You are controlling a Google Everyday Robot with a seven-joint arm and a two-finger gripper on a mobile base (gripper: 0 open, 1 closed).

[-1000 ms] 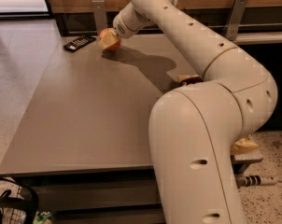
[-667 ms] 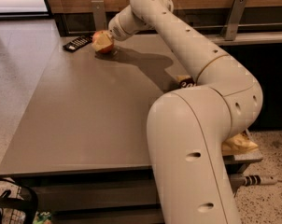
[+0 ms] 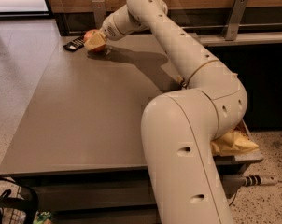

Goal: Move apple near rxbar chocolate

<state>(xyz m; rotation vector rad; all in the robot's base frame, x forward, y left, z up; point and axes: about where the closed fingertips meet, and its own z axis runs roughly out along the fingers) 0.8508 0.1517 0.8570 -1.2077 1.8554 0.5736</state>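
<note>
The apple [image 3: 89, 34] shows as a red-orange patch at the table's far left corner, mostly covered by the tan fingers [image 3: 97, 41] of my gripper [image 3: 94, 40]. The gripper is opening and lets go of the apple at or just above the tabletop. The rxbar chocolate [image 3: 74, 44], a small flat black packet, lies on the table just left of the apple, close to the table's left edge. My arm reaches across the table from the lower right to that corner.
The grey table [image 3: 85, 120] has a wood wall with metal brackets [image 3: 234, 17] behind it. A yellow bag [image 3: 234, 143] lies at the right edge, partly behind my arm. A black basket [image 3: 12, 208] stands on the floor at lower left.
My gripper has moved left along the table's far edge with the apple in it, closing on the black packet.
</note>
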